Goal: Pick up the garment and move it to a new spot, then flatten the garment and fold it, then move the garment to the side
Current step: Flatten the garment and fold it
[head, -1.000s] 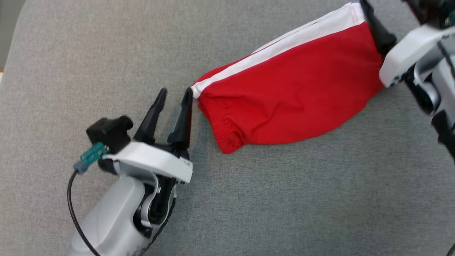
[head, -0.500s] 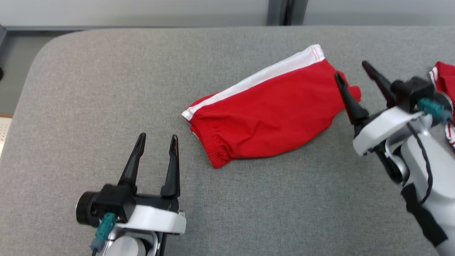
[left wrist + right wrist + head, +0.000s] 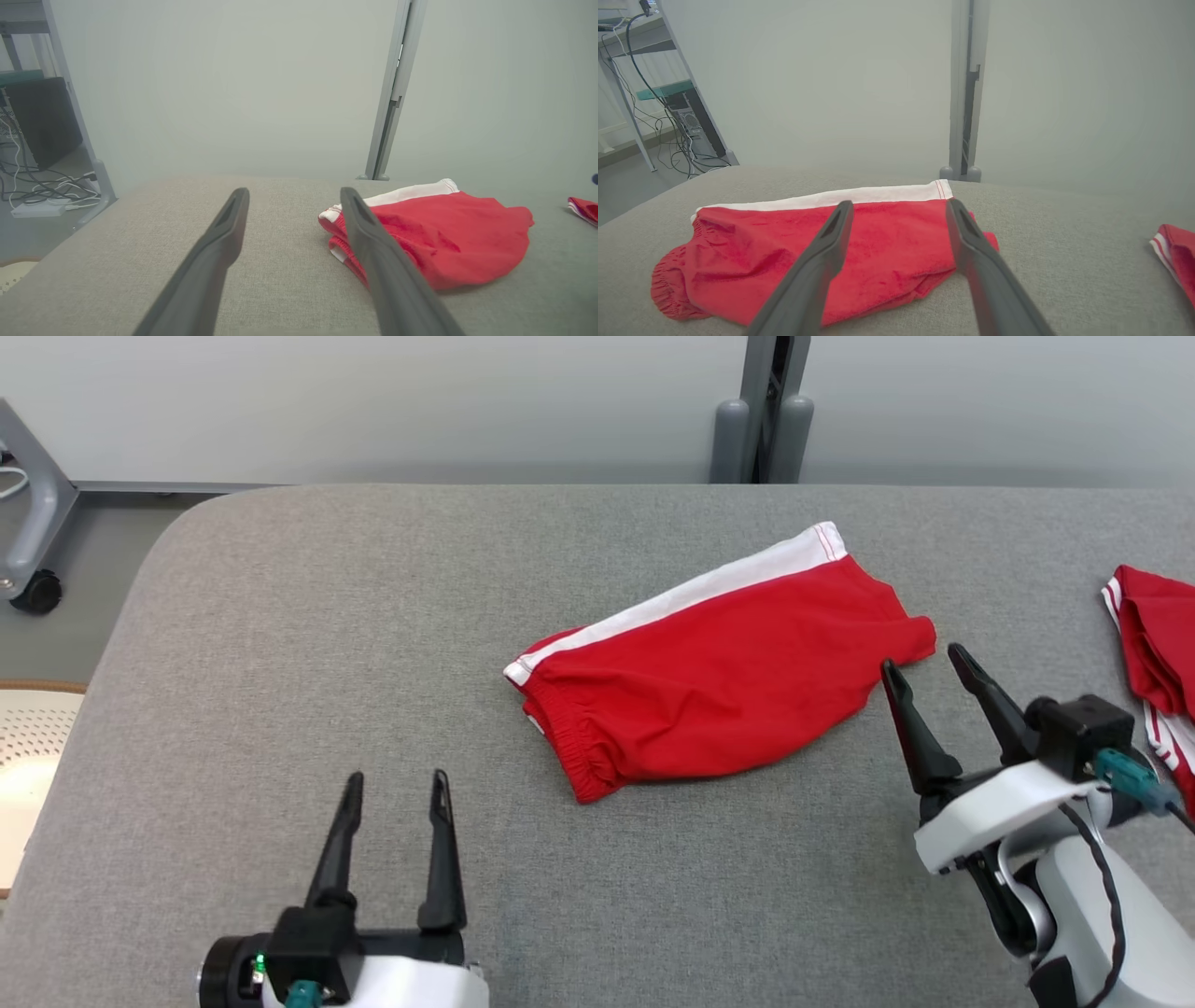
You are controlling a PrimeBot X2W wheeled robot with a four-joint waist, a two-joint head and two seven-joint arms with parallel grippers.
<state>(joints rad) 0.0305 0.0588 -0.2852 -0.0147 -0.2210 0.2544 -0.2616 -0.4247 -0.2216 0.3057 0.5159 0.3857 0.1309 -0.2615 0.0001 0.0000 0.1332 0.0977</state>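
– Red garment (image 3: 719,695), white band along one side; where does it sit?
– You have it folded on the grey padded table (image 3: 280,644), near the middle; elastic waist end toward your left gripper (image 3: 396,776); thin red stitch lines cross the band's far end; any label is too small to read.
– And the arms?
– Your left gripper is raised above the table at the near edge, fingers pointing away from you, spread wide, nothing between them, well apart from the cloth; your right gripper (image 3: 920,657) leans leftward, tips just beside the garment's right end, jaws wide and empty; touching or not, you cannot tell.
– Anything else?
– Second red piece (image 3: 1153,653), white stripes, at the table's right edge.
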